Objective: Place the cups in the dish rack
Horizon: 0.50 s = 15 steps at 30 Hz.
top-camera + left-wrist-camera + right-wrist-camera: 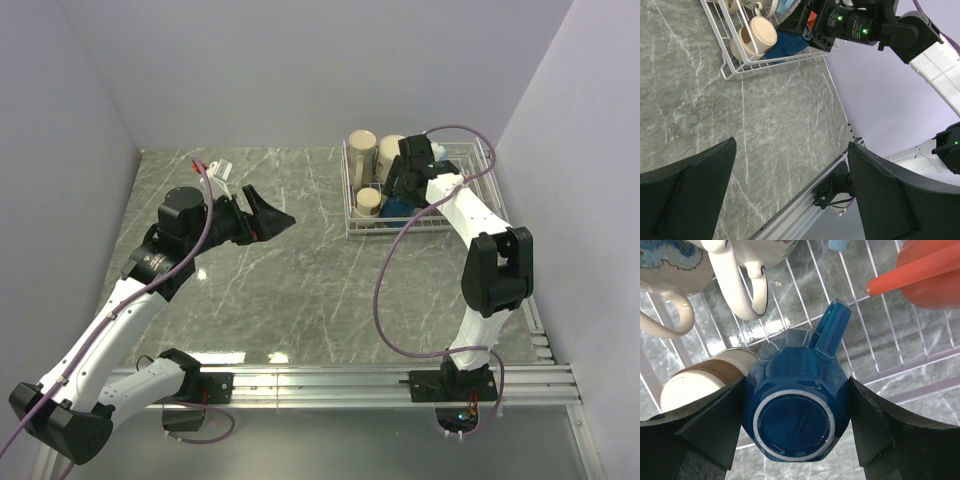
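The white wire dish rack [349, 215] stands at the back right. My right gripper [400, 186] reaches into it and is shut on a dark blue mug [796, 410], held bottom-up with its handle pointing away, low over the rack wires [875, 335]. Beside it in the rack are a cream mug with a brown band [695, 382], a white mug [755, 255], a light blue patterned mug [665, 265] and an orange mug [930, 275]. A small white mug [221, 167] stands alone at the back left. My left gripper [265, 215] is open and empty above the table's middle.
The left wrist view shows the rack's near corner [735, 70], a cream mug [757, 35] and the right arm [865, 25] over it. A purple cable [385, 290] hangs from the right arm. Walls close the table on three sides.
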### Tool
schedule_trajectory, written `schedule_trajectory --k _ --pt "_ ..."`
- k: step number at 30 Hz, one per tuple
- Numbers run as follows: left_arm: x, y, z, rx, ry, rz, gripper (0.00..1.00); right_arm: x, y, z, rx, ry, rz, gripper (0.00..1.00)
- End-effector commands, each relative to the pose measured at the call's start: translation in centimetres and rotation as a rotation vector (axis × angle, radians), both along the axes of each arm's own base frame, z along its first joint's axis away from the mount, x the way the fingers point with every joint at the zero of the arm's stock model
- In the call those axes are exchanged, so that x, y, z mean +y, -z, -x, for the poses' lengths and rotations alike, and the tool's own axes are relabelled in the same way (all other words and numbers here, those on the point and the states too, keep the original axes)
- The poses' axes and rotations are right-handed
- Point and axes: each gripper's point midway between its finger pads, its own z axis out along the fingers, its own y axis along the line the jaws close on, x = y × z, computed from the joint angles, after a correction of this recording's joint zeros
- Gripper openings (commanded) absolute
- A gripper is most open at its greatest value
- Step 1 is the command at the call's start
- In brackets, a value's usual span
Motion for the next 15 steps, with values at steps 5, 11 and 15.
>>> schedule_trajectory --k 5,11,15 --pt "0.16 -1.78 -0.03 -0.047 -0.007 0.026 0.98 -1.20 -1.86 -1.38 -0.108 0.080 0.058 0.00" --pt "0.04 -1.82 0.02 -0.048 -0.002 0.031 0.98 -0.86 -1.66 -1.55 -0.091 0.061 0.060 0.49" --pt "0.03 -1.71 0.12 -0.046 0.001 0.031 0.98 -0.54 -2.17 -1.35 -0.094 0.052 0.068 0.61"
